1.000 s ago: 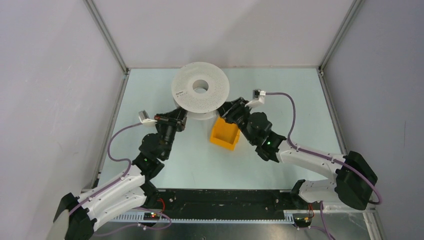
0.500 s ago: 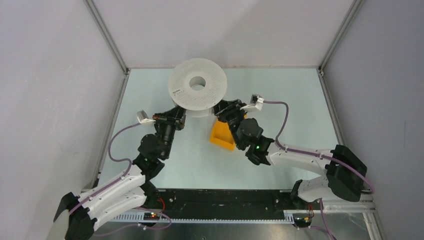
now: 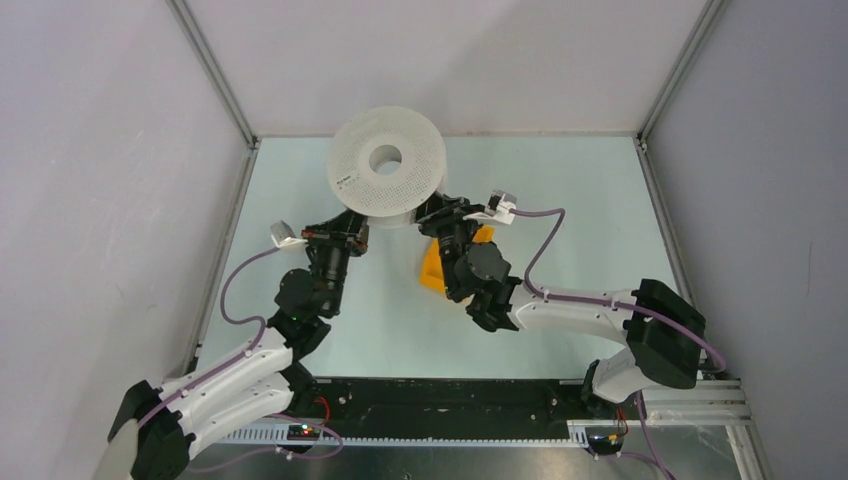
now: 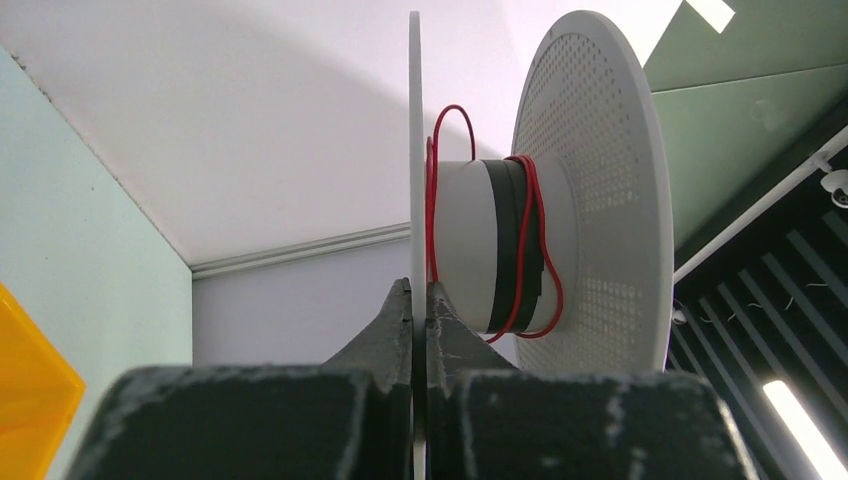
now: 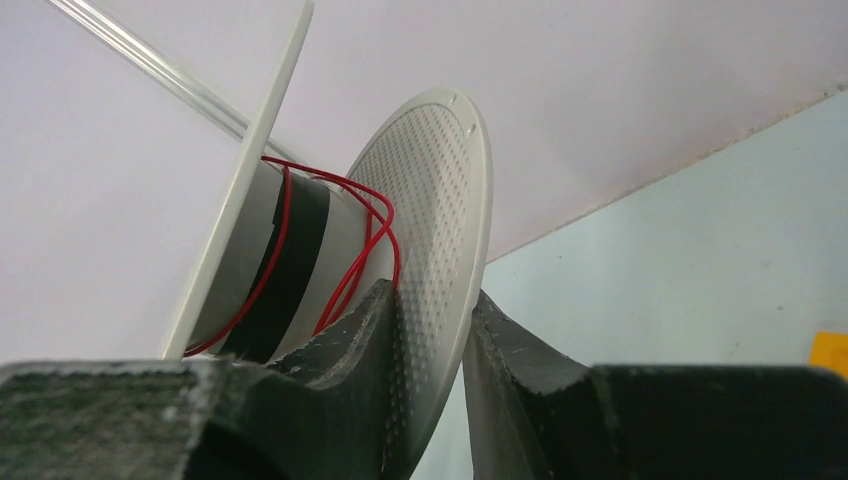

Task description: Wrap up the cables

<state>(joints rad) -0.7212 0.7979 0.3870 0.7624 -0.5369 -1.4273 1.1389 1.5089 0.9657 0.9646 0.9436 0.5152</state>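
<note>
Left gripper [image 4: 415, 295] was pinched tight on the thin perforated flange of the white spool [image 4: 590, 200], its dark fingers [image 4: 385, 325] meeting on the disc's edge. The right gripper [image 5: 430, 302] was still part open round the edge of the same flange, one finger to either side. From above, a yellow bin [image 3: 430, 272] sat on the pale green table [image 3: 600, 200] under the right wrist, partly hidden by it. Beyond the fingers, between the two flanges, the cables [image 4: 530, 230] showed as thin red wire lying in a few loose turns round the white hub and crossing a black band [image 4: 510, 250]. One slack loop stood out from the hub beside the gripped flange. The spool sat tilted between both grippers, towards the table's far edge.
</note>
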